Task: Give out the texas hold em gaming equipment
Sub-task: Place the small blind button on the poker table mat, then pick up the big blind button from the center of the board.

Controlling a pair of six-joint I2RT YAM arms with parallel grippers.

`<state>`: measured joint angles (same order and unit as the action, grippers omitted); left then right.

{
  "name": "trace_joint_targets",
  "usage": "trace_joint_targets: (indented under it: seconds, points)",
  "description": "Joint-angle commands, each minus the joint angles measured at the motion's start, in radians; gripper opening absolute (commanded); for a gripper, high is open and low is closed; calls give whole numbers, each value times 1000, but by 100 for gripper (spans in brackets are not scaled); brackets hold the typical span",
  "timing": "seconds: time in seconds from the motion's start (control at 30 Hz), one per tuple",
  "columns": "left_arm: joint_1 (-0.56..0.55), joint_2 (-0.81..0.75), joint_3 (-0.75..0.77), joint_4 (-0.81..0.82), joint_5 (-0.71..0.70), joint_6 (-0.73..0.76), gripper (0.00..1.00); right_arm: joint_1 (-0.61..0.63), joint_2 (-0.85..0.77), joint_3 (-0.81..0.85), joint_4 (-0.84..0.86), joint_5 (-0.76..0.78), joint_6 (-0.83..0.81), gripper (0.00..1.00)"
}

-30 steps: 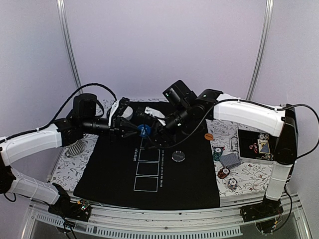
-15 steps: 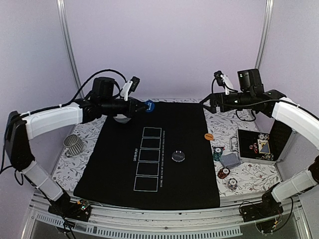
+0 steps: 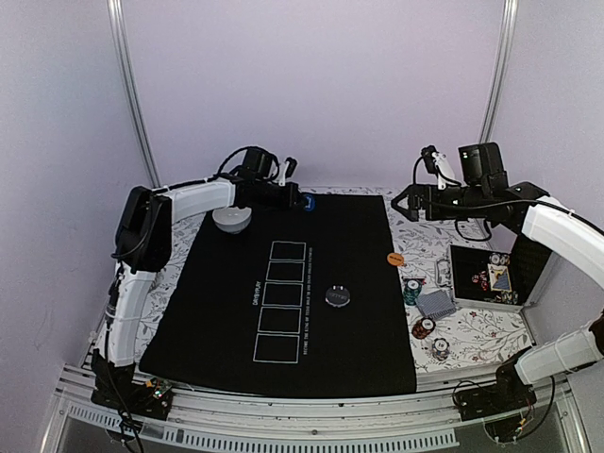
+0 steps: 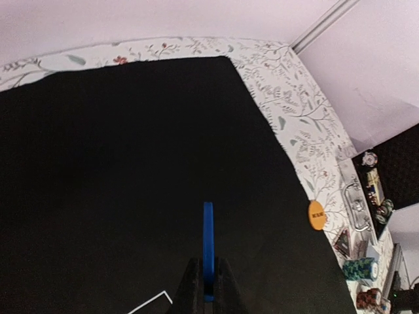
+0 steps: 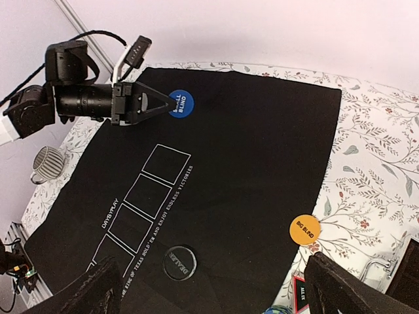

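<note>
Black mat [image 5: 262, 163] carries one dealer disc [image 5: 179, 263]; left gripper [image 5: 165, 103] pinches one blue disc [image 5: 181, 103].

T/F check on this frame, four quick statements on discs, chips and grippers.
1. The left gripper is shut on the blue disc. True.
2. The right gripper holds the orange disc. False: its jaws are open and empty, and the orange disc lies across the mat's right edge.
3. The clear dealer disc lies on the mat. True.
4. The teal chip stack stands on the mat. False: it stands on the floral cloth, right of the mat.
</note>
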<state>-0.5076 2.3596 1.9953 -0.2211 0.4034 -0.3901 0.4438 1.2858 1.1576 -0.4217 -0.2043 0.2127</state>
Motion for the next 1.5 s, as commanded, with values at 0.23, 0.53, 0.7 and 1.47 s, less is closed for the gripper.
trace_joint_targets:
  seconds: [0.23, 0.53, 0.7, 1.47]
  points:
    - [52, 171, 93, -69, -7, -115, 0, -5, 1, -3, -32, 25, 19, 99]
    - [71, 232, 95, -79, 12, -141, 30, -5, 33, 30, -64, 28, 10, 99]
    - [75, 205, 83, -98, -2, -138, 50, -5, 33, 39, -71, 26, 14, 99]
    - [-63, -624, -433, -4, -404, 179, 98, -34, 589, 344, -306, 194, -114, 95]
